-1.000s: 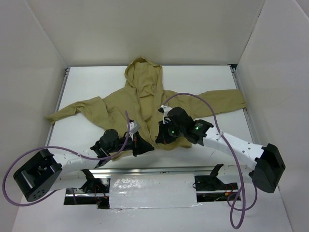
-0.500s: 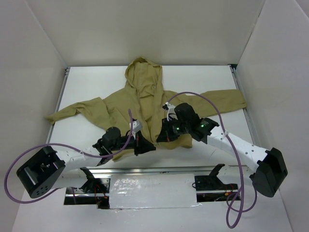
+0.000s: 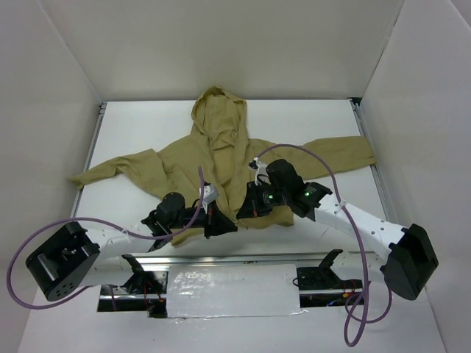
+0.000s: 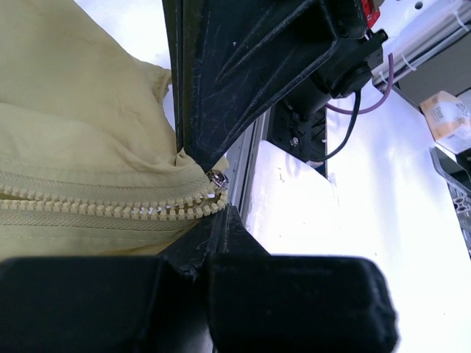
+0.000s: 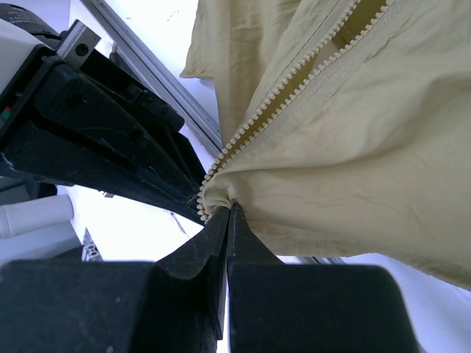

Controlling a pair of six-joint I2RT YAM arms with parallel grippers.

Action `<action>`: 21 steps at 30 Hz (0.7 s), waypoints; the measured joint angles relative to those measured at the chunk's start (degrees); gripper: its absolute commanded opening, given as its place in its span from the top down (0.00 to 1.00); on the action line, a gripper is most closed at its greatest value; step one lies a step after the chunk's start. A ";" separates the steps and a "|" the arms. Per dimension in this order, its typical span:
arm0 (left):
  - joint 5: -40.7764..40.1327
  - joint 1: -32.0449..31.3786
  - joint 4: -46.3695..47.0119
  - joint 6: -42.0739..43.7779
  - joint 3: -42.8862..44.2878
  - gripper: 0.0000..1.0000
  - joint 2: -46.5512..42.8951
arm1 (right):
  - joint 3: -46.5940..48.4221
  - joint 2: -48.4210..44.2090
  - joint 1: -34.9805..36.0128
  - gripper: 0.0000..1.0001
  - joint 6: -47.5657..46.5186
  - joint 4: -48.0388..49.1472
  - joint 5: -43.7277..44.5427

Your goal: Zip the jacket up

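Observation:
The khaki hooded jacket point(image 3: 213, 147) lies flat on the white table point(image 3: 125, 125), hood at the far side and sleeves spread left and right. Its front zipper point(image 4: 110, 206) is open, with the metal slider point(image 4: 218, 179) at the bottom hem. My left gripper point(image 3: 223, 225) is shut on the hem at the zipper's lower end point(image 4: 213, 193). My right gripper point(image 3: 246, 210) is shut on the bunched hem of the other front panel point(image 5: 229, 207), right beside the left gripper's black fingers point(image 5: 110, 147). The jacket also shows in the right wrist view point(image 5: 353, 125).
An aluminium rail point(image 3: 243, 257) runs along the table's near edge just under both grippers. White walls enclose the left, back and right sides. Purple cables point(image 3: 324, 169) loop over both arms. A white panel point(image 3: 232, 290) sits below the rail.
Both wrists have shifted slightly, the left arm a little to the right and the right wrist a little back. The hem stays held at the near edge.

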 measured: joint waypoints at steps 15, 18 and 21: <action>2.99 0.42 1.92 0.37 3.72 1.00 5.97 | -0.52 -1.49 -3.93 1.00 5.35 -0.42 -1.20; 2.95 0.39 1.84 0.46 3.78 1.00 6.23 | -0.74 -1.40 -3.98 1.00 5.35 -0.28 -1.20; 0.98 0.37 -1.62 1.42 3.78 1.00 4.24 | -1.68 -1.01 -3.98 1.00 3.80 1.49 -1.22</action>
